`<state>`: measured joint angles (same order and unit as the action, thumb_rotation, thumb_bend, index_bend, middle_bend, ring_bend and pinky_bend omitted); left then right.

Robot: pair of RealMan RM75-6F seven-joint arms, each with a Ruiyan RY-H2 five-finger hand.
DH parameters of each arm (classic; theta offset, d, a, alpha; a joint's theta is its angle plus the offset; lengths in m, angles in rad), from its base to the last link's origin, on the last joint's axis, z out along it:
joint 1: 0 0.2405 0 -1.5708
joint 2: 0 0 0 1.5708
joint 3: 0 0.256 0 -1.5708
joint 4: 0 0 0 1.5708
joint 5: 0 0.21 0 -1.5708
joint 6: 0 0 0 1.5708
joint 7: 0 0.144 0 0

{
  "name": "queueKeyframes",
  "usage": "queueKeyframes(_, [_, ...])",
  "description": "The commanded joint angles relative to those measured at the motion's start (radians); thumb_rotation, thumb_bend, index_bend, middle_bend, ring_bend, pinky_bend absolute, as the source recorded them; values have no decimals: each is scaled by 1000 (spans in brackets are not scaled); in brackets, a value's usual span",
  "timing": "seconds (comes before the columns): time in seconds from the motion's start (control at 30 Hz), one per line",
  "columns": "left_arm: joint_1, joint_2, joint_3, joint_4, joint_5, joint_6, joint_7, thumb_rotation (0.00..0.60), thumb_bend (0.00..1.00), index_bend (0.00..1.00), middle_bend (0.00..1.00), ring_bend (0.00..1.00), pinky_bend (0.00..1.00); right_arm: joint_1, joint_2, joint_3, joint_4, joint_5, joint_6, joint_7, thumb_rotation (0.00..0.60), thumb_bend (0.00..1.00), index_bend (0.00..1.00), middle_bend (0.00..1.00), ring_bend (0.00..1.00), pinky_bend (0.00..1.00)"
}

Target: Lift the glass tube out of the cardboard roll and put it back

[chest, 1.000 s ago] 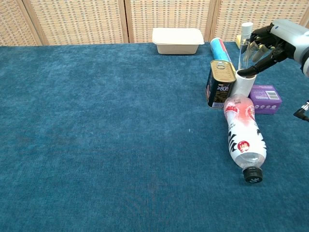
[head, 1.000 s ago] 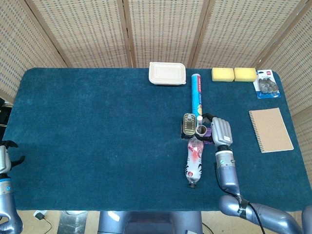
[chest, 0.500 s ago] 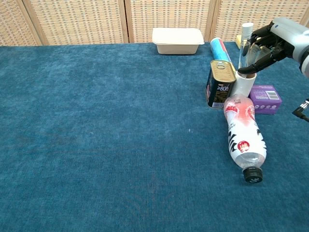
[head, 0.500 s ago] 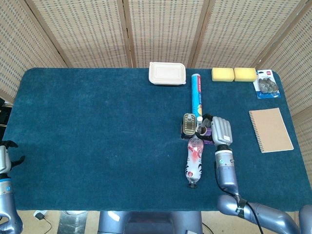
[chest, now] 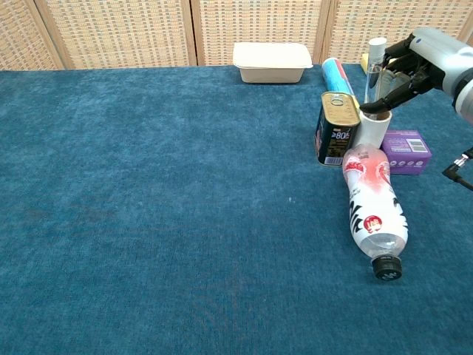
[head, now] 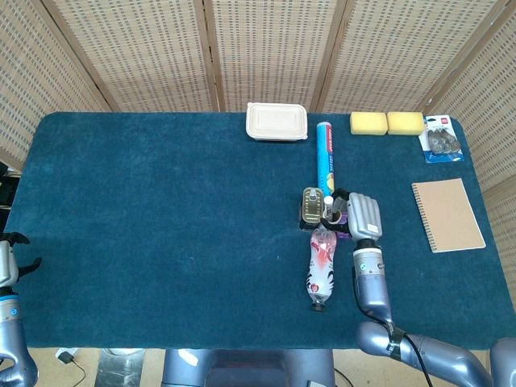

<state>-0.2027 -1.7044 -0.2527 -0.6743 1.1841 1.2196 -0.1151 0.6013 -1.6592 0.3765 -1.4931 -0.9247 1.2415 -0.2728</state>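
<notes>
The white cardboard roll (chest: 372, 127) stands upright between a tin can and a purple box. The glass tube (chest: 374, 74) with its white cap stands upright over the roll, and its lower end is at the roll's rim. My right hand (chest: 423, 61) pinches the tube from the right, with one dark fingertip down by the roll's mouth. From the head view the right hand (head: 365, 215) covers part of the roll, and the roll's rim and the tube's cap (head: 329, 198) show. My left hand (head: 6, 262) is at the table's near left edge, fingers apart and holding nothing.
A tin can (chest: 338, 129) touches the roll's left side and a purple box (chest: 406, 151) lies to its right. A plastic bottle (chest: 373, 211) lies in front. Behind are a blue tube (head: 325, 153), a white container (head: 276, 121), sponges (head: 387, 122) and a blister pack (head: 441, 139); a notebook lies to the right.
My right hand has closed a little with the glass tube in it. The roll, can and bottle have stayed put. The left hand has not moved.
</notes>
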Motion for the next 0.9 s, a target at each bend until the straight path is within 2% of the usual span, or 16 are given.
queueKeyframes(0.03, [0, 0, 0, 0, 0, 0, 0, 600, 154, 475, 433, 244, 331, 2, -3, 2, 3, 0, 2, -2, 600, 239, 542, 629, 596, 512])
queueKeyframes(0.4, [0, 0, 0, 0, 0, 0, 0, 600, 154, 475, 432, 244, 331, 7, -8, 3, 11, 3, -3, -14, 600, 246, 548, 647, 620, 527])
queueKeyframes(0.9, [0, 0, 0, 0, 0, 0, -1, 600, 153, 475, 433, 244, 331, 12, -15, 1, 28, -4, 0, -27, 600, 278, 581, 718, 709, 599])
